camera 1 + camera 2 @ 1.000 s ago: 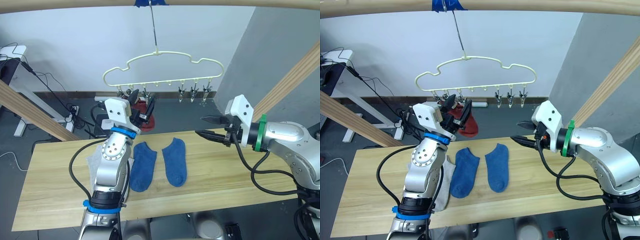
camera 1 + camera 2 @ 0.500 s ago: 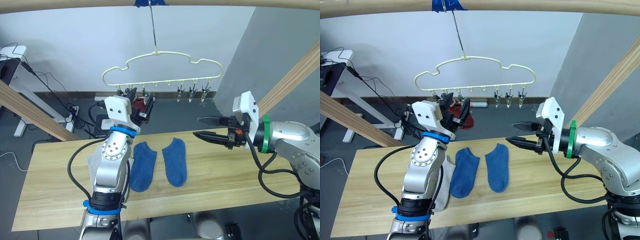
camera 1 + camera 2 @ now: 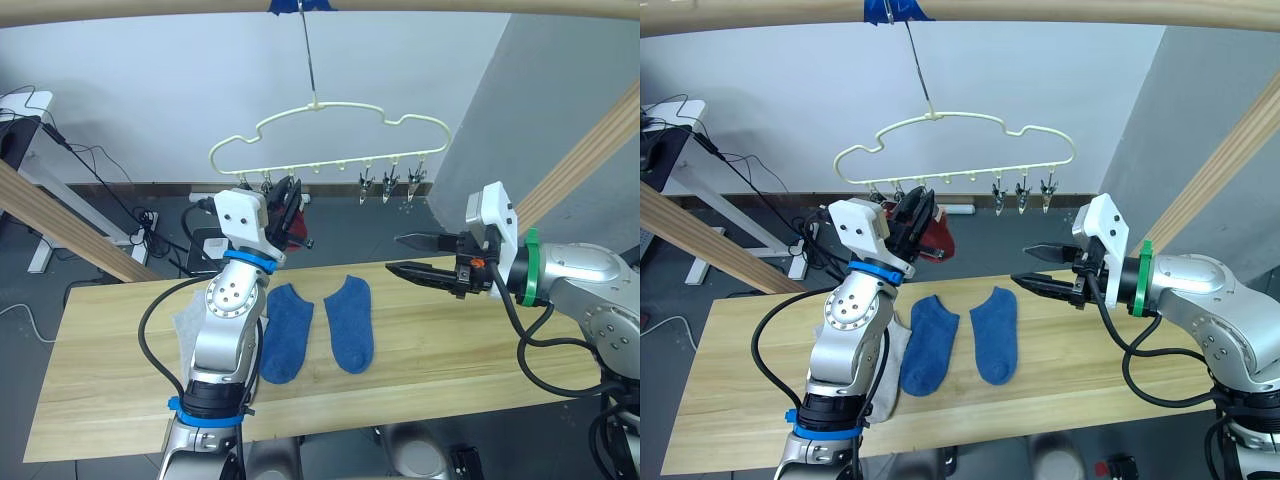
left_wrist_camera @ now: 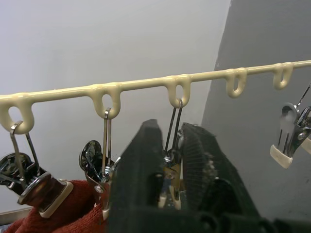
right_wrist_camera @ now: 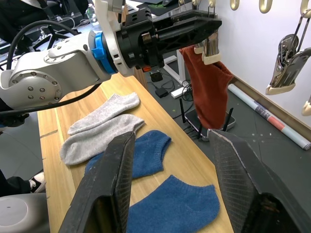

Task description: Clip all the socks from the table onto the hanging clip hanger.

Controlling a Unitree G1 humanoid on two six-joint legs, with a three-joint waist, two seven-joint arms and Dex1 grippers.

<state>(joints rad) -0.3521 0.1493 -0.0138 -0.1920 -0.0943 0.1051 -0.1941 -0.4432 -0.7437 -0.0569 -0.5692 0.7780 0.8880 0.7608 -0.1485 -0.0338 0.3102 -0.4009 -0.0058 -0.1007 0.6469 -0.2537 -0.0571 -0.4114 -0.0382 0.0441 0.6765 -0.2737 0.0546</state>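
The pale-yellow clip hanger (image 3: pixel 330 162) hangs from the pole above the table's (image 3: pixel 450 340) far edge. My left gripper (image 4: pixel 170 131) is raised to its bar, fingers pinched on a metal clip (image 4: pixel 171 162) left of the middle. Beside that clip a rust-red sock (image 5: pixel 209 87) hangs from the leftmost clips. Two blue socks (image 3: pixel 285 330) (image 3: pixel 350 322) lie side by side mid-table. Two light grey socks (image 5: pixel 104 109) (image 5: pixel 97 136) lie left of them, partly behind my left arm. My right gripper (image 3: pixel 395 253) hovers open and empty over the far edge, right of the blue socks.
Three free clips (image 3: pixel 388 185) hang at the hanger's right end. A wooden pole (image 3: pixel 420 6) runs across the top, and slanted wooden beams stand at the left (image 3: pixel 60 220) and right (image 3: pixel 590 150). A white desk with cables (image 3: pixel 25 110) sits far left.
My left gripper's fingers have closed together on a clip, and the hanger has swung slightly to the right. The right gripper shifted a little, then stayed still.
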